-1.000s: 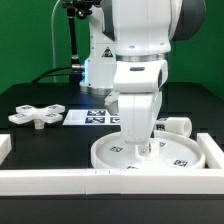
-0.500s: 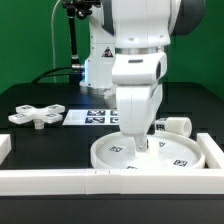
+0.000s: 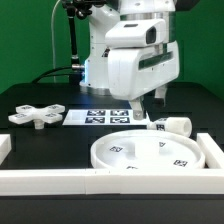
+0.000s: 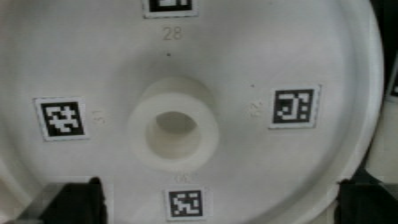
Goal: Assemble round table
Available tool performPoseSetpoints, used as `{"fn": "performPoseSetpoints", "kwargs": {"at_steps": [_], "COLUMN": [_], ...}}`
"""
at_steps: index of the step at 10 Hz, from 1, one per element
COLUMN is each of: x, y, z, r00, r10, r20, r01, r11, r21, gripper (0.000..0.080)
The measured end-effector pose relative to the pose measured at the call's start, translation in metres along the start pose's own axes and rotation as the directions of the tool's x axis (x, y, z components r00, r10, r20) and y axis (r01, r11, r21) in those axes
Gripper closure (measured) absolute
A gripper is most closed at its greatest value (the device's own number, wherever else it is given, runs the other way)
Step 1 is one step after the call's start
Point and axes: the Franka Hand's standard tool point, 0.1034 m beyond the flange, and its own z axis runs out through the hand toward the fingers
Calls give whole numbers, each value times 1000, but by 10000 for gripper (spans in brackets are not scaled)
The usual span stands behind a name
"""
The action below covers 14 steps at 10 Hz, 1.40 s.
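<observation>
White plastic kit on a black matte table [image 3: 45,145]. At the exterior view's left lies the four-armed cross piece [image 3: 37,116], flat, w/ tags. Next is the marker board [image 3: 105,118], thin and flat. Right of ctr sits the round disc [image 3: 150,152]: wide, smooth, raised rim, flat on the table just behind the straight front rail [image 3: 60,180]. The wrist view shows its ctr hub [image 4: 173,128] w/ a hole and square tags round it. Near the disc's far right edge, the short cylindrical post [image 3: 174,126] lies on its side. The gripper [image 4: 214,203] hangs above the disc, jaws apart, empty; both dark fingers show.
</observation>
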Motion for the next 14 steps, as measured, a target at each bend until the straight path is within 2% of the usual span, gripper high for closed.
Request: {"fn": "performPoseSetpoints", "kwargs": {"at_steps": [2, 3, 7, 9, 10, 11, 12, 14], "x": [26, 32, 28, 31, 25, 16, 4, 4], "y": [-35, -43, -48, -68, -71, -68, -68, -70], "z": [-1, 2, 3, 3, 8, 12, 11, 11], "r00": [997, 998, 996, 976, 971, 965, 953, 923], "r10": [79, 60, 88, 205, 216, 226, 213, 210], "r20": [0, -17, 26, 72, 101, 130, 216, 324], "r01": [-79, -61, -88, -201, -210, -219, -208, -209], "r11": [997, 998, 996, 978, 976, 974, 977, 977], "r21": [-3, -9, 9, -54, -64, -64, -48, -37], "gripper": [150, 150, 150, 150, 150, 150, 150, 150]}}
